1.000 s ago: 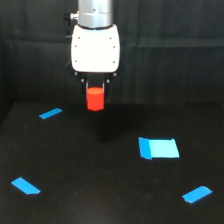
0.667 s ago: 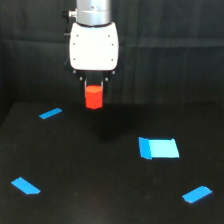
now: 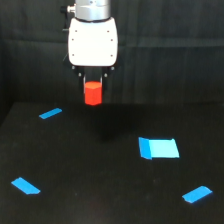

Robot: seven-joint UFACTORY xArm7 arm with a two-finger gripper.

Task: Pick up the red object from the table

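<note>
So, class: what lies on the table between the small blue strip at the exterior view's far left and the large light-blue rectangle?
Nothing: in the exterior view, only bare black table separates the strip from the rectangle.

No legible text, label, brand mark, number or sign anywhere in the exterior view. White housing of the gripper point(image 3: 93, 86): plain, no lettering resolved. Red object point(image 3: 93, 93): unmarked. Table point(image 3: 100, 190): matte black, no print. Blue tape strips, one near the table's far edge on the exterior view's left point(image 3: 50, 113), one near the front corner on that side point(image 3: 25, 186), one near the front corner on the exterior view's right point(image 3: 197, 193): all blank. Light-blue rectangle point(image 3: 159, 148): blank. Picture is soft; fine print, if any, cannot be told.
</note>
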